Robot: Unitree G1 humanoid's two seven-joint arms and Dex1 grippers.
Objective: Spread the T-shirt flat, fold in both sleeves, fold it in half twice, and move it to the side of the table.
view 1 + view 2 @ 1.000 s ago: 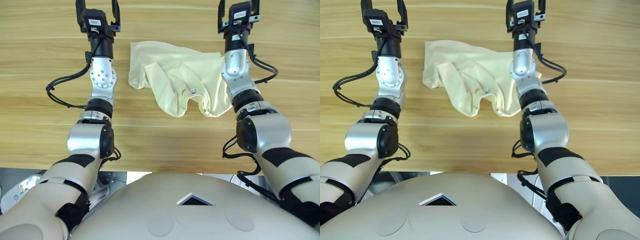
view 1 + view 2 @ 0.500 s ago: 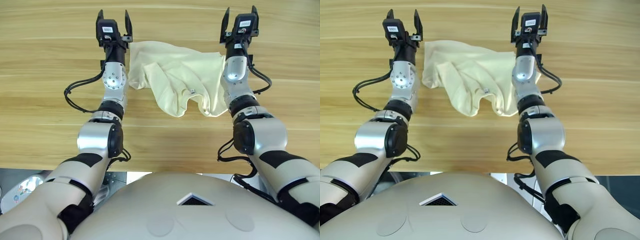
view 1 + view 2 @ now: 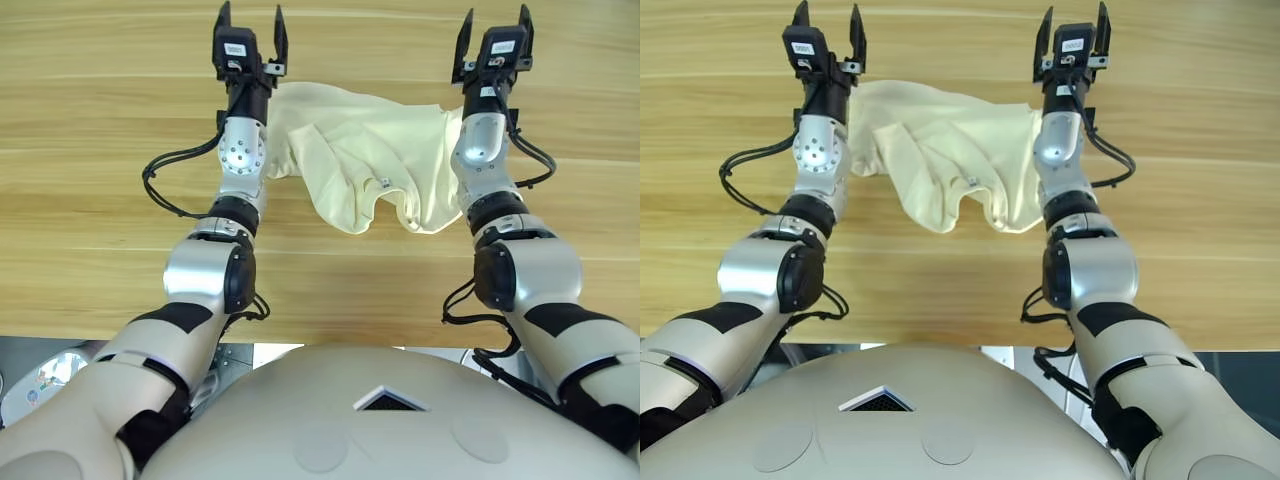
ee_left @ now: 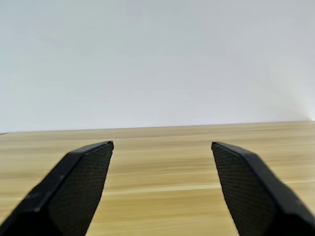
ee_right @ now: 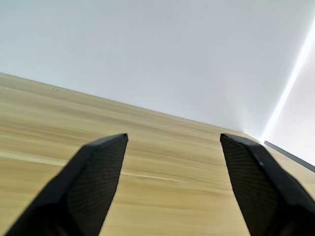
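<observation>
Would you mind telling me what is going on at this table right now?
A humanoid robot is working on a cream T-shirt that lies crumpled on the wooden table. The left gripper is open by the shirt's far left corner, and the right gripper is open by its far right corner. Neither holds any cloth. The shirt is not yet spread flat, and nothing has been folded.
</observation>
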